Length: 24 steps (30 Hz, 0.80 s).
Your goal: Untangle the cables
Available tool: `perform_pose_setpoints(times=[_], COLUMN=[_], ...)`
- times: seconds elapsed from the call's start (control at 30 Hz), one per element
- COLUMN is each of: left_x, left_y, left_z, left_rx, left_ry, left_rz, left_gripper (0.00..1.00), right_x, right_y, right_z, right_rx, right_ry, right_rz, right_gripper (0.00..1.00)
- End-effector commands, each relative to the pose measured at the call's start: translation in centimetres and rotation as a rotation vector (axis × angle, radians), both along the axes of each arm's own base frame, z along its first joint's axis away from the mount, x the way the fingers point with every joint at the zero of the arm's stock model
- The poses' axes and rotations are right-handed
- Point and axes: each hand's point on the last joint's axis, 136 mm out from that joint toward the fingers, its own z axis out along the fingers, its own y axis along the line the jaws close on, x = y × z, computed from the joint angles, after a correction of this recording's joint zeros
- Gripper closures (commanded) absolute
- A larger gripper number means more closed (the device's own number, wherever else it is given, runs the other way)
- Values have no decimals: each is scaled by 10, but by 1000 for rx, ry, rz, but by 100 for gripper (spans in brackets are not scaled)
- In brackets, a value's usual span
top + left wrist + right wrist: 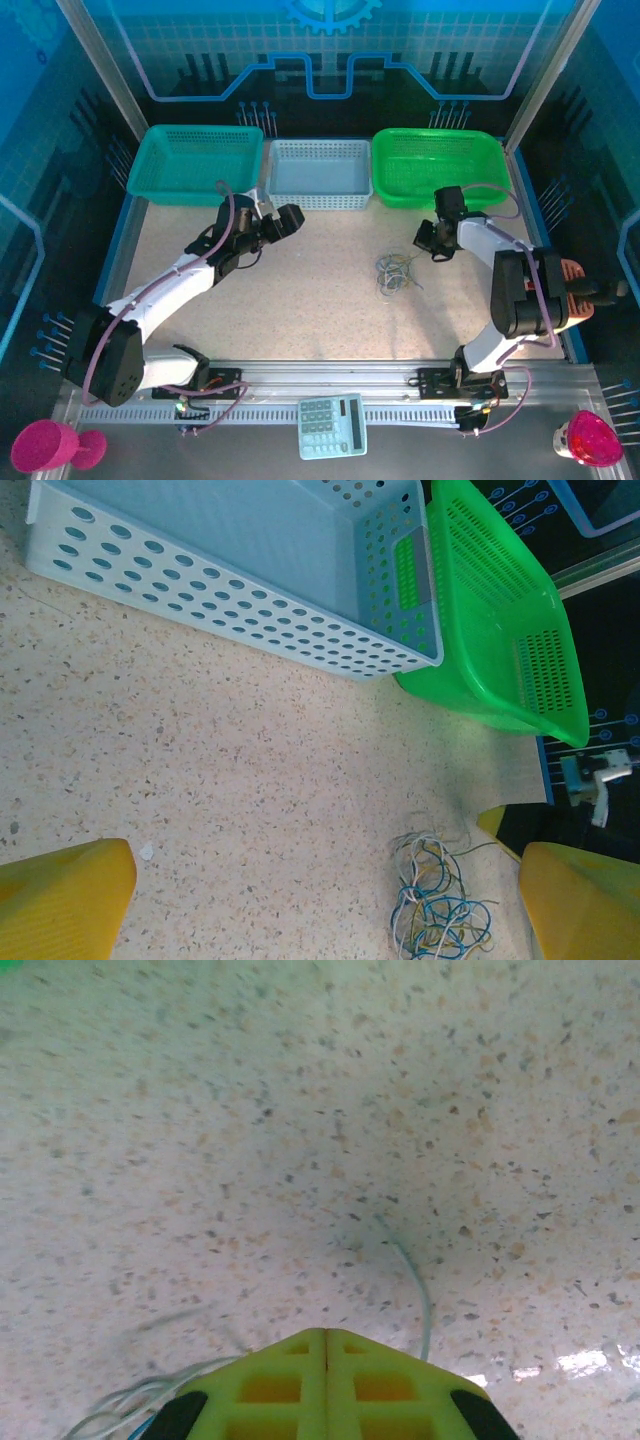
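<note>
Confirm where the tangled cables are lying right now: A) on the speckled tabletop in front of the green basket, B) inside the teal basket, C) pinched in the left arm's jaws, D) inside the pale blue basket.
A: the cables lie in a loose clump on the speckled tabletop, in front of the green basket and outside it.

A speckled cream stone-look tabletop (320,300) sits inside blue printed wall panels (330,40) with a grid and gear pattern. Silver metal posts (102,70) frame the corners, under cool bluish light.
</note>
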Motion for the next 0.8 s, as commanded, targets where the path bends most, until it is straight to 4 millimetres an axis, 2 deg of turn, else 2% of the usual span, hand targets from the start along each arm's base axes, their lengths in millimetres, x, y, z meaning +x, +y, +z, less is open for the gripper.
perform_pose_setpoints(times=[0.0,0.17,0.43,0.63,0.77], left_x=[3,4,4,0,-1], left_y=[-8,-14,-30,-45,-50], left_z=[10,10,16,17,18], left_rx=[-28,-40,-76,-93,-111], left_ry=[-25,-31,-77,-119,-134], left_rz=[-22,-47,-133,-210,-228], left_gripper=[1,1,1,1,1], right_x=[9,19,20,11,6], right_y=[20,60,126,158,166], right_z=[41,92,156,204,228], right_rx=[50,82,131,167,173], right_ry=[-107,-218,-365,-493,-574], right_rz=[63,184,371,482,521], right_gripper=[100,100,100,100,100])
